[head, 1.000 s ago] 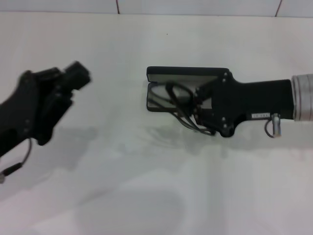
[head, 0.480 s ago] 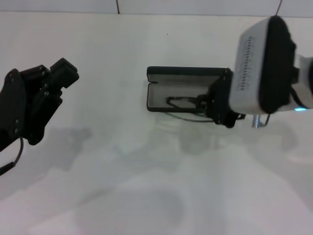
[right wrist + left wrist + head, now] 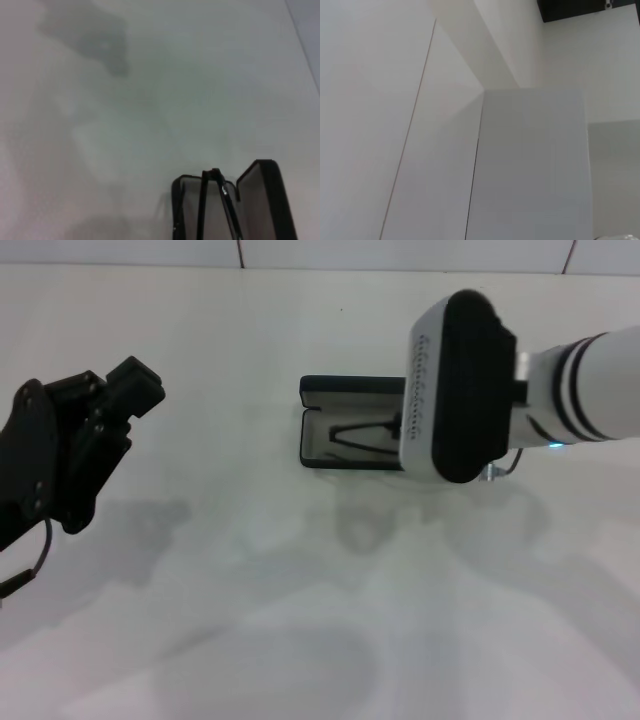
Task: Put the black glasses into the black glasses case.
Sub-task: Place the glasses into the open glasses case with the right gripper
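The black glasses case [image 3: 318,430] lies open at the table's middle, its lid [image 3: 350,388] on the far side. The black glasses [image 3: 352,434] hang from my right gripper over the tray, their thin temples running right under my right arm. That arm's white wrist housing [image 3: 455,385] hangs over the right end of the case and hides almost all of the right gripper. In the right wrist view the case [image 3: 181,210] sits at the frame's edge, with the glasses' [image 3: 216,192] temples across its tray. My left gripper [image 3: 128,390] hangs at the far left, well away from the case.
The white table [image 3: 300,580] carries only shadows around the case. A tiled wall edge [image 3: 300,260] runs along the back. The left wrist view shows only pale wall panels [image 3: 530,165].
My right arm has turned and come down, so its white wrist now covers the case's right end. The glasses went from overhanging the front rim to hanging over the tray. The left arm barely moved.
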### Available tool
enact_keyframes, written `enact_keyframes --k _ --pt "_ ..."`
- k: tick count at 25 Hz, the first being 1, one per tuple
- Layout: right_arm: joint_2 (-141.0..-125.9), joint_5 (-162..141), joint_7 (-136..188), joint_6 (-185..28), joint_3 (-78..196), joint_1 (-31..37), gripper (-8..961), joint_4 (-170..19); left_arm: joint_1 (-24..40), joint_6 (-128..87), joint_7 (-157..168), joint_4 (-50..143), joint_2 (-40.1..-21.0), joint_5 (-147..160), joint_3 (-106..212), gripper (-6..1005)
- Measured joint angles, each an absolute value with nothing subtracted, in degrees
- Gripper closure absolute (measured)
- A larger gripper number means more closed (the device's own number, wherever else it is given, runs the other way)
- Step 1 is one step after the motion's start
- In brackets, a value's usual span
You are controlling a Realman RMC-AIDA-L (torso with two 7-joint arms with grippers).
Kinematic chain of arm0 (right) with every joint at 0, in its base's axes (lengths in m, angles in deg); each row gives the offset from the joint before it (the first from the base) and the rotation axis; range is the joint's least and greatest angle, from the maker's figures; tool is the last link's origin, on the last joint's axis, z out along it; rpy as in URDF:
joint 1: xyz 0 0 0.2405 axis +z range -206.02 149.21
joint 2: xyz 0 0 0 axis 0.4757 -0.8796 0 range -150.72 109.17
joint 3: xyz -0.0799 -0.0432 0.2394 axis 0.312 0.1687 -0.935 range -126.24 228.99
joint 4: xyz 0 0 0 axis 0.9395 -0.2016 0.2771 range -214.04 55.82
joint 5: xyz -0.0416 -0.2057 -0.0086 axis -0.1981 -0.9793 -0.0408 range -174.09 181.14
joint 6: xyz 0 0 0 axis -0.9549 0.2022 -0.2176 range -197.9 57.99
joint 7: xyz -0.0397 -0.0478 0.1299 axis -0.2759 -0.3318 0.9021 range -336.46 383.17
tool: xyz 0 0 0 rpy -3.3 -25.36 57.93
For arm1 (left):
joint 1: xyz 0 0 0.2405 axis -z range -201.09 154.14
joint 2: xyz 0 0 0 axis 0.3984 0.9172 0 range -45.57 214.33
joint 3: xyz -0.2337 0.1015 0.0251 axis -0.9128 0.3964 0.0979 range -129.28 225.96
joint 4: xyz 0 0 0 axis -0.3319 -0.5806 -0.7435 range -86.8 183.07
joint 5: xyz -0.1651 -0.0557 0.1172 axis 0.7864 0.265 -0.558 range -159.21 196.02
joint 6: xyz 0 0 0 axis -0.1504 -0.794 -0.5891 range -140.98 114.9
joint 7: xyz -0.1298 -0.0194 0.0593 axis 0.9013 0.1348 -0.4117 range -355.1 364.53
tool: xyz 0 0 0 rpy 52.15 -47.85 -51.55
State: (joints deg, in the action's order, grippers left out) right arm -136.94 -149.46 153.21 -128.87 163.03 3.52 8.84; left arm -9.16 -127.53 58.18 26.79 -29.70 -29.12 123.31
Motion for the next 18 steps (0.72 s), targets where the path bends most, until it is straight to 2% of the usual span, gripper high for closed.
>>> enact_keyframes --k 18 --pt "-136.96 -152.8 155.1 -117.9 167.3 5.8 845 0.4 -9.1 -127.4 58.2 26.8 -30.08 -29.0 123.3 942"
